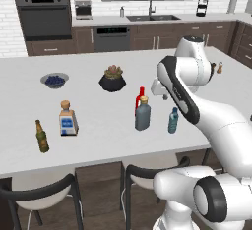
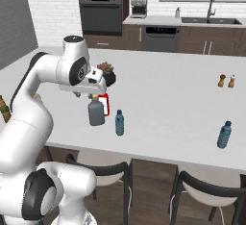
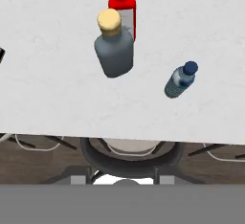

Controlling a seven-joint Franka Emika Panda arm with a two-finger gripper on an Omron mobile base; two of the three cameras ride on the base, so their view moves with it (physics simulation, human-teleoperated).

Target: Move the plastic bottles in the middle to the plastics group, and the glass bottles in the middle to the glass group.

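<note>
Nearest my hand camera, the teal-blue bottle (image 3: 181, 80) stands at four o'clock of the grey bottle (image 3: 114, 46). The red bottle (image 3: 122, 5) sits just behind the grey one, at twelve. I see the gripper (image 2: 79, 93) above them; whether it is parted or closed I cannot tell. Far off at nine o'clock stand the clear square bottle (image 1: 68, 119) and beer bottle (image 1: 42, 136).

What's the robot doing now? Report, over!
Gripper above grey bottle, holding nothing. Red bottle right behind it, teal bottle beside. All three on counter. Nothing blocking.
</note>
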